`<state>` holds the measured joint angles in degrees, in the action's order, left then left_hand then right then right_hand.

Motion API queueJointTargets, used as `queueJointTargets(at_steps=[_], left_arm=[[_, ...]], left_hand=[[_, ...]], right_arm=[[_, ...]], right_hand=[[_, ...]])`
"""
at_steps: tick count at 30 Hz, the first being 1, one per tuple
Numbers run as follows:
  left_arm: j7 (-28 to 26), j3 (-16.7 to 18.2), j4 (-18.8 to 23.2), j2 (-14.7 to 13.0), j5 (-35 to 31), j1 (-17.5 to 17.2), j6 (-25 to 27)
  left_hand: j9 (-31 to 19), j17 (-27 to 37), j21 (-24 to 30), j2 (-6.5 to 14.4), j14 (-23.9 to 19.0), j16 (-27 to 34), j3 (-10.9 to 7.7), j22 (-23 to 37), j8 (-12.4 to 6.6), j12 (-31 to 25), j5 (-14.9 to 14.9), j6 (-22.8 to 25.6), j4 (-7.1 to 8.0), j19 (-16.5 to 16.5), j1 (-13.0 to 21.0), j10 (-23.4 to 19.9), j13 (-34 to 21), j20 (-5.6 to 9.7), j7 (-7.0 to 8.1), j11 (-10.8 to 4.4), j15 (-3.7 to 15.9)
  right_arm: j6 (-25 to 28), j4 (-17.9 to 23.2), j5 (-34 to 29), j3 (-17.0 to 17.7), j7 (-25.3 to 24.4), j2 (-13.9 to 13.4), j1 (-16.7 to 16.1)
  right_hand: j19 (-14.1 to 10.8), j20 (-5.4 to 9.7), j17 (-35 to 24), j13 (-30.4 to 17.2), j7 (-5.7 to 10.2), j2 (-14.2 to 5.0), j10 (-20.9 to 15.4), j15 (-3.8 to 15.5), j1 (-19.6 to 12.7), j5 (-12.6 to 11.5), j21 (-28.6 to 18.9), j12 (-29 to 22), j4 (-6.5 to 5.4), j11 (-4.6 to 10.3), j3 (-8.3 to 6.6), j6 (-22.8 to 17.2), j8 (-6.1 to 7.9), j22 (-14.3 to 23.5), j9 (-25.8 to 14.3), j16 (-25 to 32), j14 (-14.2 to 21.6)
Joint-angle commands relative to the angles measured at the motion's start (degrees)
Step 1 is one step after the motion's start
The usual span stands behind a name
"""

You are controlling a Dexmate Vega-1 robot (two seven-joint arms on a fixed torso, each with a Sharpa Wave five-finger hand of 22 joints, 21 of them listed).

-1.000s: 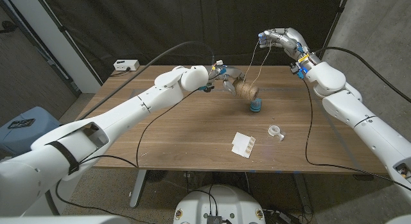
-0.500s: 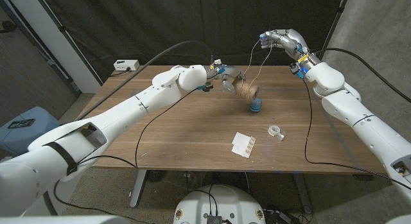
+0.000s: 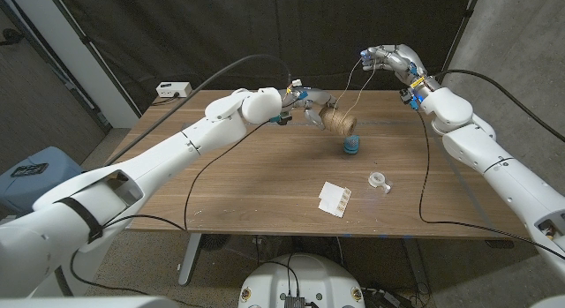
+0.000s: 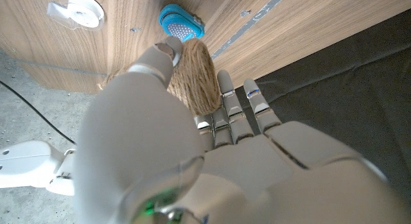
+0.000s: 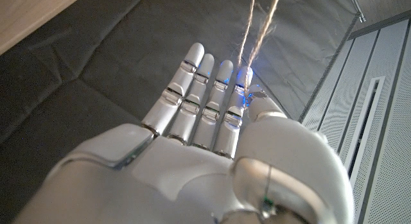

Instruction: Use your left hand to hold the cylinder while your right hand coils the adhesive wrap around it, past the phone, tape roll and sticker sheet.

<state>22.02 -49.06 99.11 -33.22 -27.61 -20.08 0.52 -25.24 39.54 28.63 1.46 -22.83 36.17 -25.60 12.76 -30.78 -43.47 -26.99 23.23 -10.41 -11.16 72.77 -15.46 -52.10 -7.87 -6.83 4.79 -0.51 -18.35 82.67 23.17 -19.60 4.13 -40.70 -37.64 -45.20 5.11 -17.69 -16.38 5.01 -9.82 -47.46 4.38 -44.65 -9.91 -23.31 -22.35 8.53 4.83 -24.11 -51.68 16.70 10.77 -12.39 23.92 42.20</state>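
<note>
**user1:** Twine-wrapped cylinder (image 3: 338, 122) sits gripped in the left hand (image 3: 311, 108), fingers curled round it, just above the table's (image 3: 238, 180) far side.

**user2:** Yep, and the right hand (image 3: 386, 57), raised beyond the far edge, pinches the twine strand (image 3: 351, 87). Blue spool (image 3: 351, 145) is just beside the cylinder; clear tape roll (image 3: 380, 180) and sticker sheet (image 3: 335, 199) lie nearer.

Lighting is pretty even and bright from overhead, so the desk (image 3: 256, 180) shows only soft, short shadows and no harsh glare. The black curtain (image 3: 265, 34) behind stays dark and flat. The head view is sharp, with straight lines bowing a bit toward the edges. In the left wrist view the left hand (image 4: 192, 153) is blurry up close; the right hand (image 5: 199, 140) is softly focused too.
</note>
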Motion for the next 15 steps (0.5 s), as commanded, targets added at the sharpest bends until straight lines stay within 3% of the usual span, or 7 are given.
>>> queueJointTargets(at_steps=[1,15], left_arm=[[0.14,1.51,2.16,-0.98,1.43,-1.15,-0.34],[-0.04,3.78,4.29,-2.10,4.25,-2.21,-0.72]], left_hand=[[-1.56,0.17,0.37,3.25,-0.34,0.03,-1.33,0.15,-15.21,-0.29,-0.46,6.63,1.14,0.16,1.93,-5.56,-0.99,0.23,3.63,-4.97,0.06],[-1.54,0.20,0.48,3.32,-0.53,0.03,-1.30,0.11,-15.41,-0.28,-0.43,6.67,1.16,0.25,1.94,-5.72,-1.02,0.33,3.65,-5.08,0.20]], right_arm=[[1.26,-2.09,0.87,-0.40,-0.27,0.45,0.33],[2.31,-4.60,1.52,-1.21,0.14,0.99,0.65]], right_hand=[[0.36,4.45,-0.18,-0.09,0.28,0.01,-0.39,8.08,-0.78,-0.06,-0.39,-0.08,-0.10,0.18,-0.02,-0.37,-0.23,0.28,-0.19,-0.05,0.60],[0.43,4.48,-0.24,-0.16,0.44,0.02,-0.48,8.05,-0.89,-0.05,-0.53,0.01,-0.12,0.18,0.03,-0.46,-0.35,0.28,-0.22,-0.10,0.73]])
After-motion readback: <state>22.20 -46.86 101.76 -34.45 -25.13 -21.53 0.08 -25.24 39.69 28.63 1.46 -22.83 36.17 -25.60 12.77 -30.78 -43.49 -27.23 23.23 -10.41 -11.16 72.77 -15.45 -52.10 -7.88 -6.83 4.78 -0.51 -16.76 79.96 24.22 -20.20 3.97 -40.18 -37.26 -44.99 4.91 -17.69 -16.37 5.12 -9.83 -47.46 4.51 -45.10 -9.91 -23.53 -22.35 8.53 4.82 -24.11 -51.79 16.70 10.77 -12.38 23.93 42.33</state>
